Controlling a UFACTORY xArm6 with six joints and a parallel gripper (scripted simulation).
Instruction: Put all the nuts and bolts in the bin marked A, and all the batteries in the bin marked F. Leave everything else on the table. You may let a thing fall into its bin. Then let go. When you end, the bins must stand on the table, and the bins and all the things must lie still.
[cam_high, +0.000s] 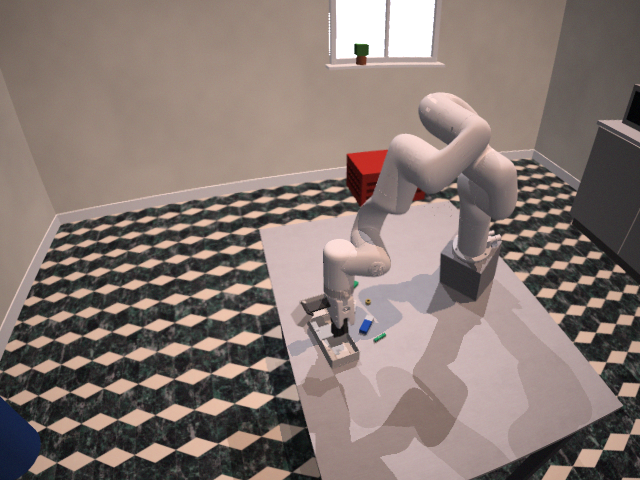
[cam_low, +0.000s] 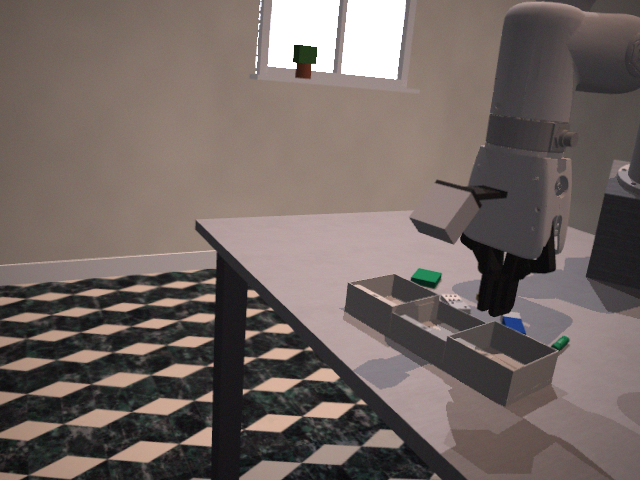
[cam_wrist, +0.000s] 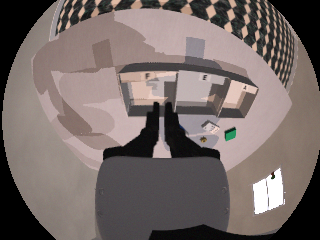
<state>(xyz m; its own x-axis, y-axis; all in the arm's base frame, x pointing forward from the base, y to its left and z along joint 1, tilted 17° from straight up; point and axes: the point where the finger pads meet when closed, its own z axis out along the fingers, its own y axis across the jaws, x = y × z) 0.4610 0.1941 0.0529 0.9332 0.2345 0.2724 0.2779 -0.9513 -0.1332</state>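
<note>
Three bins (cam_low: 449, 330) in a row on the bench (cam_low: 310, 258), near its edge. Claw (cam_low: 495, 307) hangs above the bench just behind the near bin, clear of it. Behind the row: flat block (cam_low: 426, 277) by the far bin, die (cam_low: 454, 300) beside the middle bin, small slab (cam_low: 513, 324) and battery (cam_low: 560, 342) by the near bin. Nut (cam_high: 368, 301) further back toward the arm base.
</note>
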